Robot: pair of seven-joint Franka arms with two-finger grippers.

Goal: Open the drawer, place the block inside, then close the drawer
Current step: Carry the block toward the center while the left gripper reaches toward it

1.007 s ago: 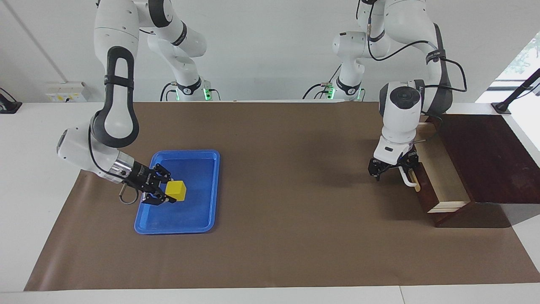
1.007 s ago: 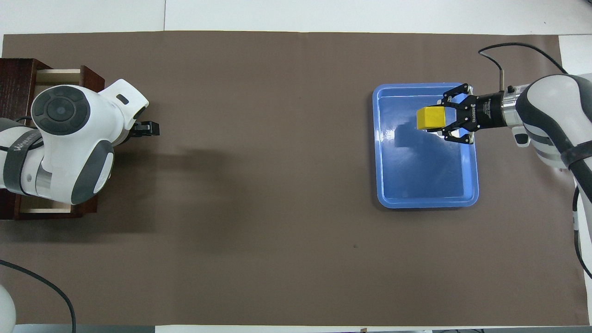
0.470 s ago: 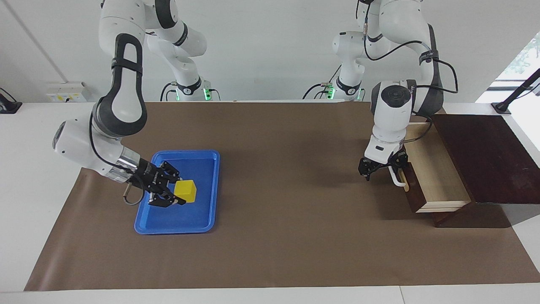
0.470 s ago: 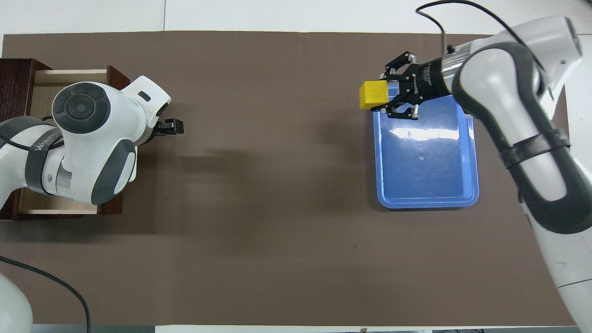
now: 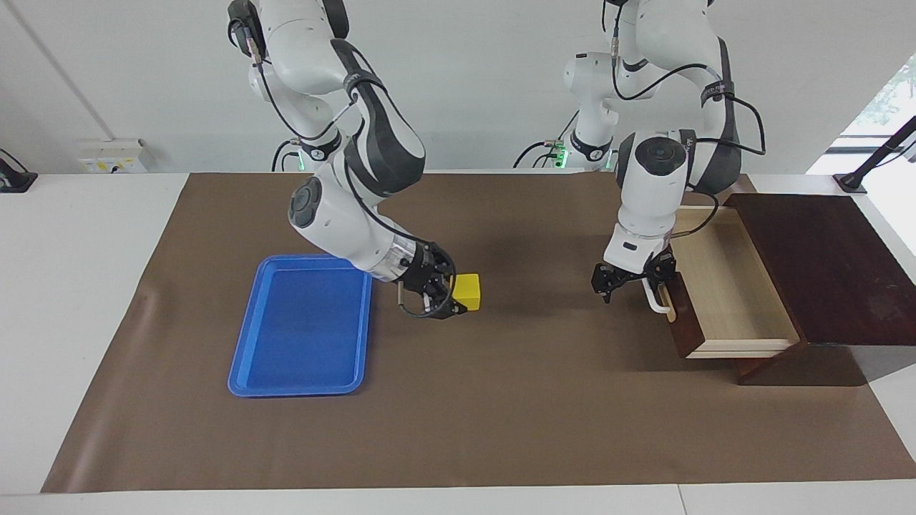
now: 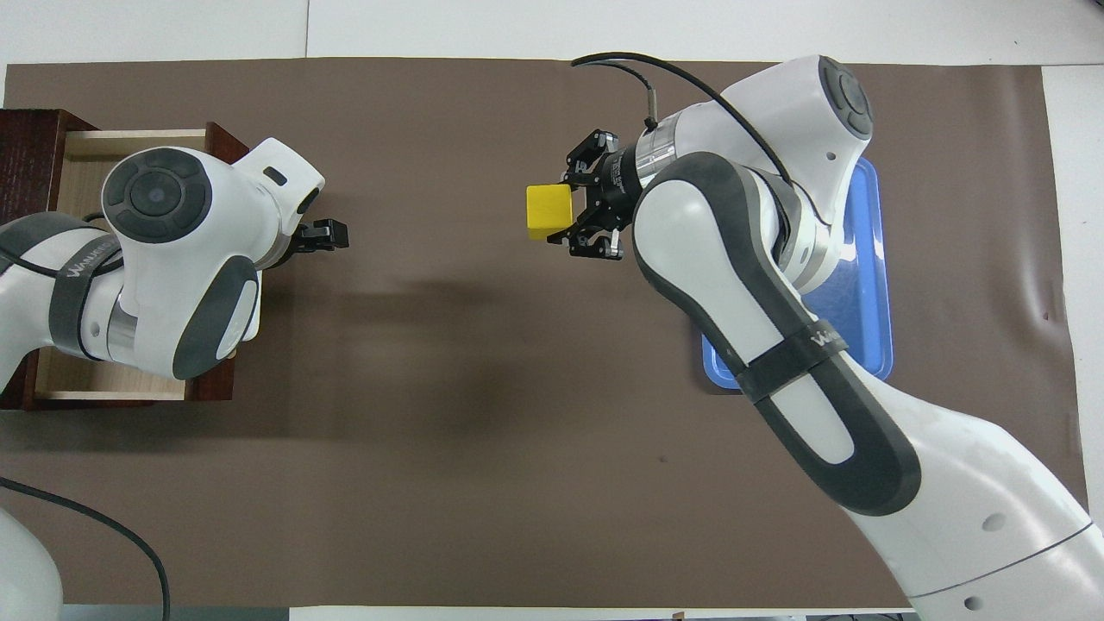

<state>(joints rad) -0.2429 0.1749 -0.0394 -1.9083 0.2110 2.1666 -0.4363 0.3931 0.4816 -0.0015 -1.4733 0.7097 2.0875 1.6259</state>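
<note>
Brown mat (image 5: pixel 501 415) covers the table. Dark wooden box (image 5: pixel 823 265) sits at the left arm's end, drawer (image 5: pixel 723 293) pulled out, pale interior showing. Blue tray (image 5: pixel 300 322) lies toward the right arm's end. Right gripper (image 5: pixel 451 297) is up over the bare mat between tray and drawer, clamped on the yellow block (image 5: pixel 469 290). Left gripper (image 5: pixel 633 282) is at the drawer's white handle (image 5: pixel 655 299), one finger hooked inside it, fingers spread apart, not clamping it.
</note>
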